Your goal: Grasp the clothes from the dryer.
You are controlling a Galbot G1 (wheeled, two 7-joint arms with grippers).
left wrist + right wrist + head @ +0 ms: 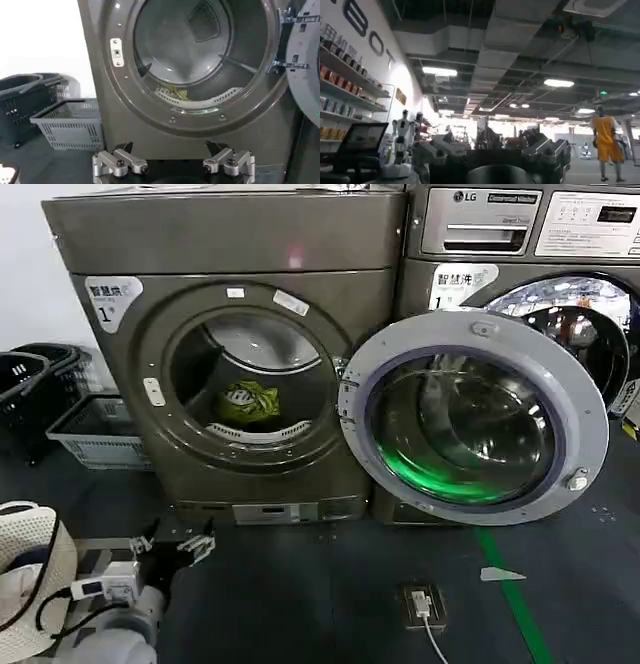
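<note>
The bronze-grey dryer (pixel 230 244) stands at the left with its round door (pixel 475 419) swung open to the right. Inside the drum, low and near the front lip, lies the small yellow-green bundle of clothes (pixel 250 401), which the left wrist view catches just above the porthole rim (pixel 172 92). My left gripper (pixel 180 546) hangs low in front of the dryer's base, well short of the opening. It is open and holds nothing (pixel 169 147). My right gripper (pixel 490 145) points away into the room, open and holding nothing.
A grey basket (pixel 95 434) and black baskets (pixel 30 379) sit on the floor left of the dryer. The LG machine (pixel 520 234) stands behind the open door. A floor socket with a cable (pixel 422 602) and a green line (pixel 510 584) mark the dark floor.
</note>
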